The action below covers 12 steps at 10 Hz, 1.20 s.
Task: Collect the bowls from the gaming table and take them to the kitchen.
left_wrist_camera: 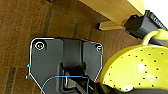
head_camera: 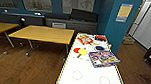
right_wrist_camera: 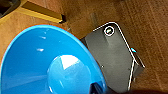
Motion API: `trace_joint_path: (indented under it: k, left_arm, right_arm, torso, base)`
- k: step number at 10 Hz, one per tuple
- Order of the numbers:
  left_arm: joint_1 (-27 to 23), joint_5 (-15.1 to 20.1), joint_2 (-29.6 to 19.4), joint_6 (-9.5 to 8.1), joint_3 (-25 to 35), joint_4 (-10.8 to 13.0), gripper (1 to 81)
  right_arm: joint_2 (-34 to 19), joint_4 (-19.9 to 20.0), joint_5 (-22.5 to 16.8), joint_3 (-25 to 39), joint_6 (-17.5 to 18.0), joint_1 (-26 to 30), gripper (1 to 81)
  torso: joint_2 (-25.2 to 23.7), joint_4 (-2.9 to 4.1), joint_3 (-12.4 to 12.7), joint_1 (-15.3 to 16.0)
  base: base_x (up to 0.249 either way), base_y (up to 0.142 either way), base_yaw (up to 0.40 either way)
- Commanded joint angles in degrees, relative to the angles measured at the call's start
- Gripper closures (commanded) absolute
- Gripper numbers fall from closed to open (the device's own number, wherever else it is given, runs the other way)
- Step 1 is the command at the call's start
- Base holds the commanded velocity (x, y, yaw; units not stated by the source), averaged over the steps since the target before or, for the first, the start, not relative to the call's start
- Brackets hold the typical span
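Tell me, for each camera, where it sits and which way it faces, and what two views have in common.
Head view: high on the robot, facing forward and down at the gaming table with a red-orange paddle and a pale yellow paddle.
Left wrist view: on the left wrist, facing the wooden floor; the robot's dark plate and a yellow-green bowl show.
Right wrist view: on the right wrist, facing the floor; a blue bowl and the plate show.
Both wrist views share floor and plate.

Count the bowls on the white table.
1: a dark blue bowl past the game box. Boxes may hide more.
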Motion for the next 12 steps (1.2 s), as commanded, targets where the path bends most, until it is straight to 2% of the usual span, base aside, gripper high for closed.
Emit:
trace_joint_path:
  k: [1,2,3,4,8,9,11,12]
  left_arm:
    - [3.3,-4.5,3.7,-0.14,-6.6,8.9,81.1]
    - [5.1,-5.9,5.0,-0.14,-9.5,10.8,81.1]
    - [6.7,-6.7,6.4,-0.14,-12.2,11.9,81.1]
    - [8.2,-6.9,7.7,-0.14,-14.5,13.6,81.1]
    - [13.8,-10.7,12.3,-0.14,-23.2,17.4,81.1]
    - [15.1,-11.0,13.6,-0.14,-25.7,17.8,81.1]
    - [17.7,-15.9,15.9,-0.05,-32.0,17.8,81.1]
    - [18.5,-16.2,16.8,-0.05,-33.6,17.7,81.1]
  right_arm:
    - [-2.3,-1.5,-2.5,0.0,0.0,1.6,81.1]
    - [-2.1,-1.6,-2.6,-0.4,0.0,1.5,81.1]
    - [-1.9,-1.6,-2.9,-0.8,-0.1,1.5,81.1]
    - [-1.5,-1.9,-3.0,-1.2,-0.1,1.5,81.1]
    - [0.1,-2.4,-3.6,-2.8,-0.1,1.6,81.1]
    - [0.7,-2.6,-3.7,-3.3,-0.3,1.7,81.1]
    - [1.7,-3.0,-4.6,-4.2,-0.3,1.5,81.1]
    - [2.1,-3.1,-4.8,-4.6,-0.4,1.3,81.1]
  torso:
    - [0.0,0.00,3.1,0.0]
    - [0.0,0.00,4.4,0.0]
    - [0.0,0.00,2.5,0.0]
    - [-0.1,0.00,3.0,-0.1]
    - [-0.1,0.00,3.4,-0.1]
    - [-0.1,0.00,3.4,-0.1]
    - [-0.1,0.00,3.4,-0.1]
    - [-0.1,0.00,3.4,-0.1]
  base:
    - [0.000,0.000,0.000]
    - [0.000,0.000,0.000]
    - [0.000,0.000,0.000]
    - [0.000,0.000,0.000]
    - [0.000,0.000,0.000]
    - [0.000,0.000,0.000]
    - [0.000,0.000,0.000]
    - [0.000,0.000,0.000]
